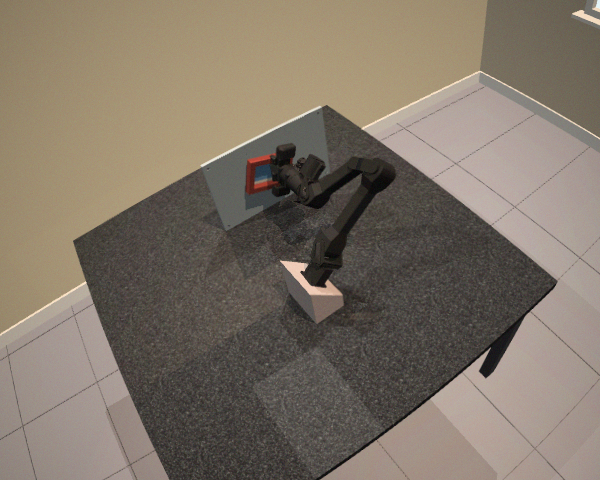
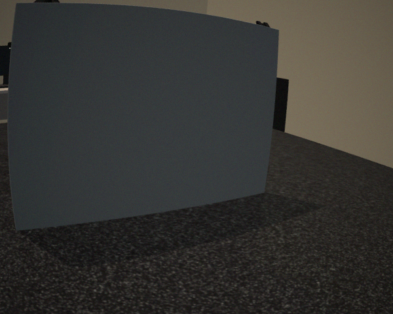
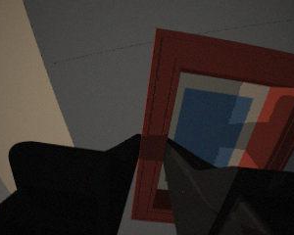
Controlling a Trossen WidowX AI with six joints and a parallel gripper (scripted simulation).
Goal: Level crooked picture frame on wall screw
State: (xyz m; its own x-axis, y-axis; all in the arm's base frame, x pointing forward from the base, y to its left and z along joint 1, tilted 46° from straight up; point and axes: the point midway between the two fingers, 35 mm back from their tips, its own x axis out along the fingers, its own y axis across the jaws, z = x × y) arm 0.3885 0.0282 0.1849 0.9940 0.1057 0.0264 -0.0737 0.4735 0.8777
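Observation:
The red picture frame with a blue, cream and red picture is against the grey board. My gripper is shut on one rail of the frame, the left-hand rail in the wrist view, with a finger on each side. The gripper covers the right part of the frame in the top view. The screw, the notched strip and the frame's back are hidden. Whether the frame hangs level cannot be told with certainty. The exterior view shows only the board's back.
The board stands on the dark speckled table. The arm rises from a pale wedge-shaped base in front of it. A thin dark line crosses the board behind the frame. Dark parts show above the board's top edge.

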